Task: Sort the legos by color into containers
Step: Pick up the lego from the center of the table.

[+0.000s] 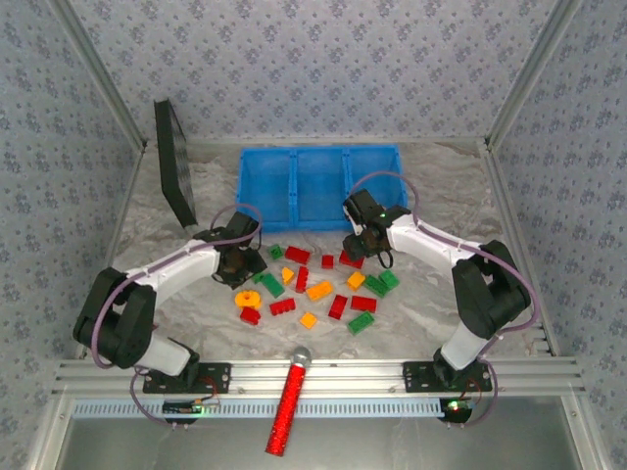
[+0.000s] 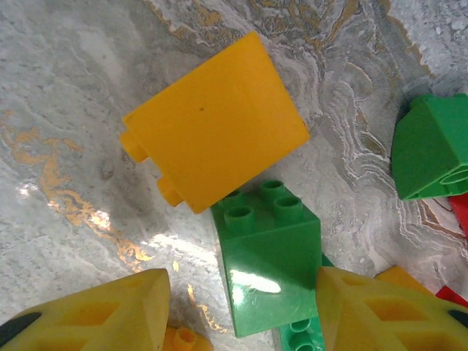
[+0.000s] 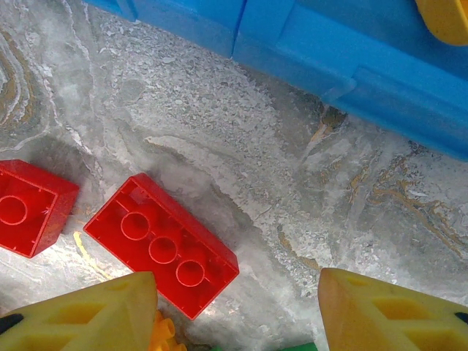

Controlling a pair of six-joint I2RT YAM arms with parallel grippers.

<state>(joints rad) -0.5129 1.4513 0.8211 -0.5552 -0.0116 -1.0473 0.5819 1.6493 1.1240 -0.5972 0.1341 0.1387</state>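
Top external first. Where are the legos (image 1: 318, 290)? asks Ben.

They lie spread out on the worktop (image 1: 446, 191), red, green and yellow ones, says Ana. They sit in front of the blue tray (image 1: 294, 221), between the two arms. The tray has three boxes side by side.

Where is the left gripper (image 1: 238, 259)?

It is low at the left edge of the pile, near a yellow ring (image 1: 247, 299). In the left wrist view its fingers (image 2: 88, 314) are wide apart and hold nothing. A green brick (image 2: 267, 259) lies between them. It touches a big yellow brick (image 2: 216, 121) that lies on its side.

And the right gripper (image 1: 355, 247)?

It is low too, at the far right of the pile, near the tray's front wall. In the right wrist view its fingers (image 3: 80, 314) are spread wide, with bare worktop between them. A red brick (image 3: 161, 245) lies upside down just beside one finger. A second red brick (image 3: 29, 208) lies near it.

Anything else?

A black panel (image 1: 174, 162) stands at the far left. A red glittery stick (image 1: 287, 406) lies across the metal rail (image 1: 392, 370) between the arm bases.
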